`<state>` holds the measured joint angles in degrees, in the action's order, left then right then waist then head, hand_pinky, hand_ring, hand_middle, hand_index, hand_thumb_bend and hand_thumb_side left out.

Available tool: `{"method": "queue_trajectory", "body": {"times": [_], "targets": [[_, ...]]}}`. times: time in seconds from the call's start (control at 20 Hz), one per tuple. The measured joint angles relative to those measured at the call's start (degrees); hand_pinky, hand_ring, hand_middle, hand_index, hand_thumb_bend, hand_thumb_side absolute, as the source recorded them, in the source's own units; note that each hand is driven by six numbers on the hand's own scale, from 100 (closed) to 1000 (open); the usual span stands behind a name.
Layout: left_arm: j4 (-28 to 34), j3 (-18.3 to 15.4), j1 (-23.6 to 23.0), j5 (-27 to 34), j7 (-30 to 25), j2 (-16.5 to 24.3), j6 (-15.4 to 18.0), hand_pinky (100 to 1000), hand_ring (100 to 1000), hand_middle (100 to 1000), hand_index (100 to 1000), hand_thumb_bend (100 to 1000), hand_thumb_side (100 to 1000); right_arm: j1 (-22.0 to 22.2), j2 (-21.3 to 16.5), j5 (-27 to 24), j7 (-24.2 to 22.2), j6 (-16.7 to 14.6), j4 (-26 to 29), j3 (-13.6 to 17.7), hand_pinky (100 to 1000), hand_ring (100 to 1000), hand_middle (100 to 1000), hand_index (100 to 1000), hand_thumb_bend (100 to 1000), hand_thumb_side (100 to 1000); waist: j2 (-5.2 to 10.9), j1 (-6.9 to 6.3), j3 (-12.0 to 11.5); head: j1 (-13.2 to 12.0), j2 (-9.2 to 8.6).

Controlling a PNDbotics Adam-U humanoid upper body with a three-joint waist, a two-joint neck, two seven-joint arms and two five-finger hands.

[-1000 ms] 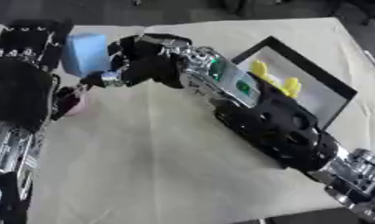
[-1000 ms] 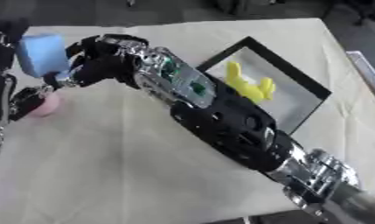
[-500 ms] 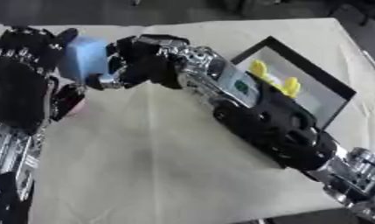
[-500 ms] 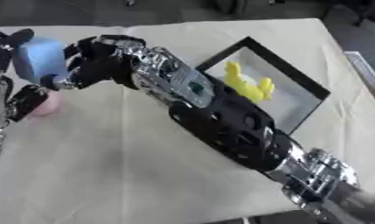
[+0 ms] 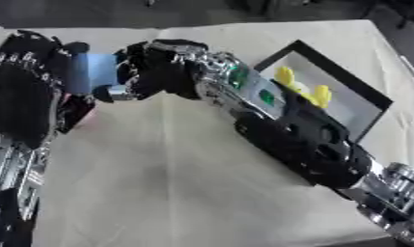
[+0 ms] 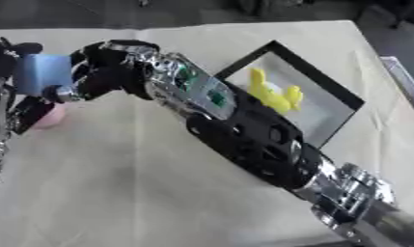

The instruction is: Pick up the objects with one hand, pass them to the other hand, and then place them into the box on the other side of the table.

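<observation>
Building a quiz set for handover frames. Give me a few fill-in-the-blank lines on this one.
1. The block held between the two hands is light ____ in colour.
2. The yellow object lies inside the ____ on the robot's right side of the table.
3. The right hand meets the block from the view's ____ side, opposite the left hand.
4. Under the left hand, a small ____ object rests on the table.

Missing words: blue; box; right; pink
</observation>
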<state>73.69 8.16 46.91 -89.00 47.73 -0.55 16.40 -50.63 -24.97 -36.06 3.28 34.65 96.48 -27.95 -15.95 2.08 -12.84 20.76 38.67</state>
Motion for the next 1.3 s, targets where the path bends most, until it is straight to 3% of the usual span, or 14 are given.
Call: {"method": "queue_trajectory", "body": {"times": [0.2,0.35,0.85,1.0,1.3], "targets": [[-0.01,0.05,0.01,-0.48,0.38,-0.15,0.36,522,396,281,438,638,100,0.0,-0.03,0.58,-0.47,-0.06,0.26,0.03,901,753,587,804,460,100,0.0,0.05,0.02,0.01,0.01],[-0.01,0.07,0.01,-0.53,0.64,-0.36,0.61,513,392,277,433,583,100,0.0,-0.03,1.63,-0.72,0.14,0.28,0.03,904,763,612,828,494,100,0.0,0.09,0.05,0.01,0.01],[-0.07,0.41,0.02,0.31,1.1,-0.51,0.62,493,386,287,465,541,100,0.0,-0.01,5.36,-2.66,0.58,0.65,0.02,903,769,655,877,542,100,0.0,0.11,0.07,0.02,0.01],[-0.22,0.49,0.02,0.3,1.38,-0.74,0.29,489,383,287,482,527,100,-0.04,0.0,5.65,-2.8,0.76,0.65,0.02,901,765,651,874,512,111,0.0,0.12,0.07,0.07,0.01],[-0.4,0.74,-0.04,0.29,1.65,-1.03,-0.16,484,378,287,498,513,100,-0.31,0.21,5.78,-1.29,1.89,0.64,0.02,891,732,615,845,354,182,0.0,0.15,0.07,0.25,0.01]]}}
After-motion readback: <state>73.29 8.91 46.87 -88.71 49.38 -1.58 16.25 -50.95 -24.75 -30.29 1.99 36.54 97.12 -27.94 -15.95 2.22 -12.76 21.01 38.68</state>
